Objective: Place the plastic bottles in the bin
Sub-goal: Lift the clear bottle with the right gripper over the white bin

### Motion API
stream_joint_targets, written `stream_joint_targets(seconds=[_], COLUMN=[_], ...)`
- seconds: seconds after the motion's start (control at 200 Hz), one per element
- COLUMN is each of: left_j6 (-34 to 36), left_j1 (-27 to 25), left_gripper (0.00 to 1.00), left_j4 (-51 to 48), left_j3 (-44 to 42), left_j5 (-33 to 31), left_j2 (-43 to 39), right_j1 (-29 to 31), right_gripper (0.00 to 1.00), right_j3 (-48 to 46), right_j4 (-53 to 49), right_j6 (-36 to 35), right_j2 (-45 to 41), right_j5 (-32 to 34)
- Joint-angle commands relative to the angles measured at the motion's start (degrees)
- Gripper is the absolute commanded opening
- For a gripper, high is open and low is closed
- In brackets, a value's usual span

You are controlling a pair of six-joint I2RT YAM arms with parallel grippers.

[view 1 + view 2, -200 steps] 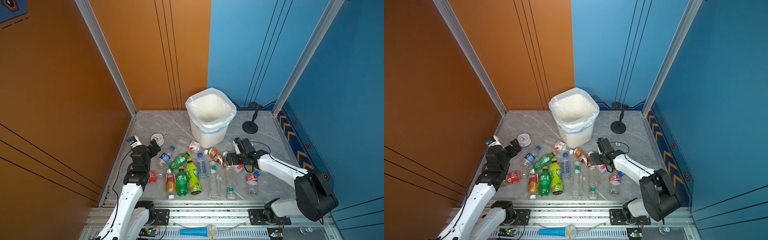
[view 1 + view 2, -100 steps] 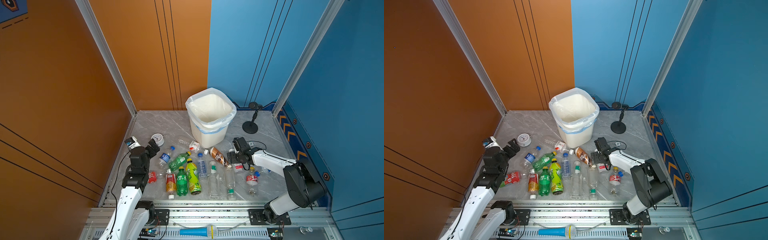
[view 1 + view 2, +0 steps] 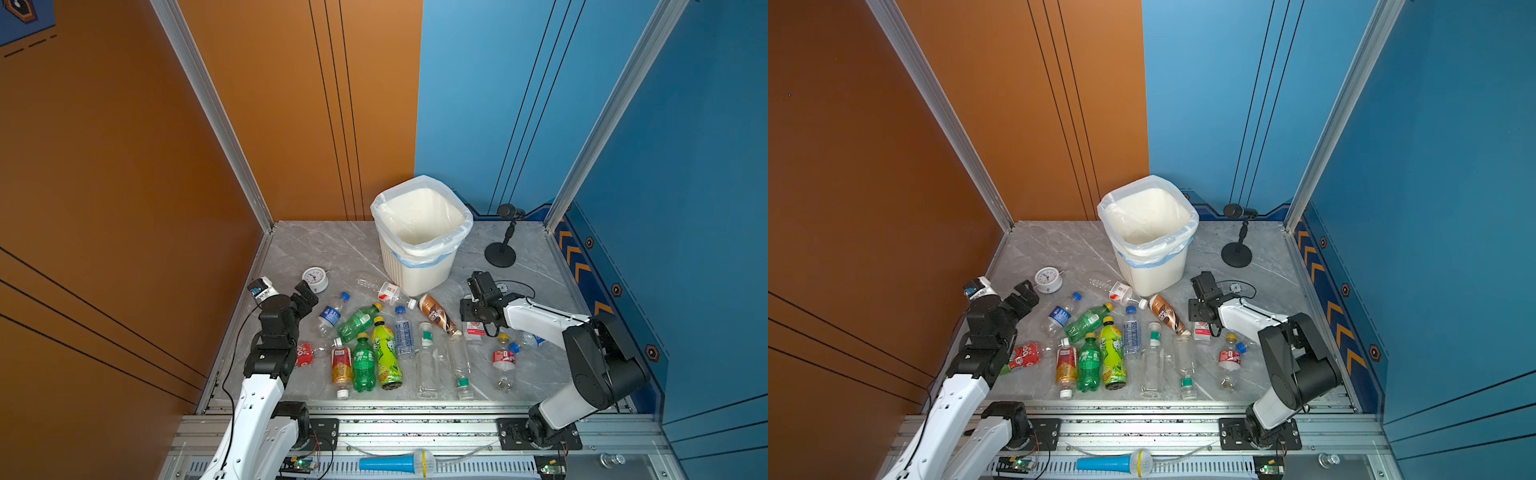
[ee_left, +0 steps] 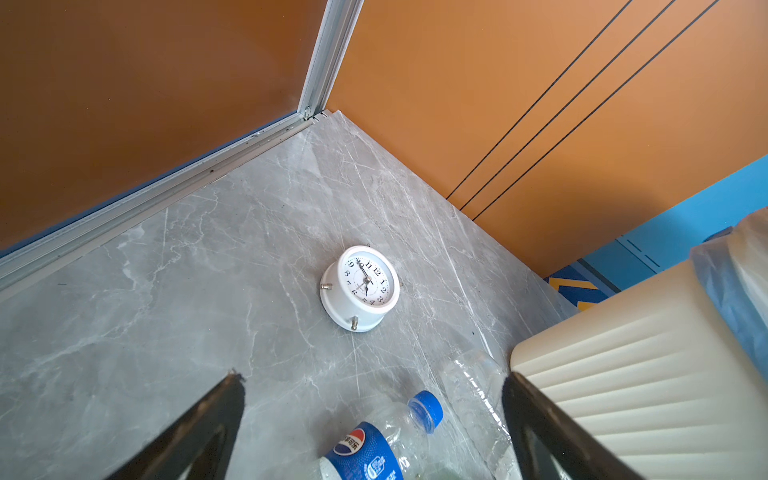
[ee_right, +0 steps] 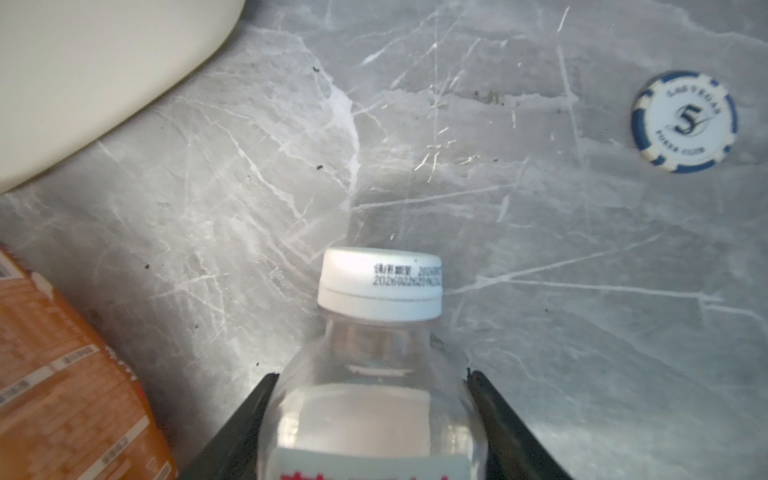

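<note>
Right wrist view: right claw [image 5: 370, 376] clamps the clear bottle [image 5: 365, 415] at its shoulders — white cap [image 5: 380, 284], lying on the table [image 5: 540, 249]; left claw [image 4: 372, 378] gapes wide, empty

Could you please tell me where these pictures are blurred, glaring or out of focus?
Right wrist view: the clear bottle has a sharp cap but a blurred near label, the orange-labelled bottle is soft, the poker chip fairly crisp. Left wrist view: the alarm clock is sharp. In both top views: a bright glare strip runs along the front edge of the table.
</note>
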Motion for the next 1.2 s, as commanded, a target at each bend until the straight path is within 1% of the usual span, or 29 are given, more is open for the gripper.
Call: stream_joint_targets(seconds=[0.0, 0.14, 0.285, 0.446, 0.531, 0.606, 0.721, 0.861, 0.916, 1.081, 1.197], left_j6=[-1.0, -1.5, -2.7, -2.8, -3.1, -3.4, -3.2, -3.5, -3.5, -4.0, -4.9], left_j1=[0.6, 0.9, 1.2, 1.3, 1.4, 1.3, 1.4, 1.5, 1.5, 1.6, 1.6], left_gripper=[0.98, 0.98, 0.98, 0.98, 0.98, 0.98, 0.98, 0.98, 0.98, 0.98, 0.98], left_j4=[-0.9, -1.7, -1.7, -2.0, -2.1, -2.1, -2.8, -4.1, -4.8, -7.1, -7.6], left_j3=[-0.6, -0.5, -0.8, -0.6, -0.8, -0.9, -0.6, -0.7, -0.7, -0.3, -0.6], left_j5=[0.2, -0.4, -0.2, 0.2, 0.6, 1.2, 1.9, 2.9, 3.5, 4.3, 5.3], left_j2=[-0.5, -0.7, -0.6, 0.2, 0.6, 0.8, 1.0, 0.8, 0.4, -0.6, -1.2], right_j1=[-1.1, -2.1, -2.5, -2.7, -2.7, -2.3, -1.4, 0.9, 1.7, 3.4, 4.7], right_gripper=[0.58, 0.57, 0.57, 0.57, 0.57, 0.57, 0.57, 0.57, 0.57, 0.57, 0.57], right_j3=[-0.1, 1.1, 3.6, 7.3, 10.7, 14.6, 21.8, 30.8, 35.3, 52.1, 61.7], right_j4=[1.3, -0.5, -4.2, -5.9, -5.5, -5.1, -3.8, 1.4, 2.5, 0.0, -1.9], right_j6=[1.2, 1.8, 1.3, -0.5, -1.8, -2.9, -4.1, -6.4, -7.2, -7.3, -8.2], right_j2=[-2.1, -7.6, -17.1, -26.7, -29.3, -29.6, -27.4, -21.3, -17.5, -2.5, 6.7], right_j5=[2.1, 2.6, 4.5, 7.8, 8.5, 8.2, 7.1, 5.3, 3.3, -2.1, -3.0])
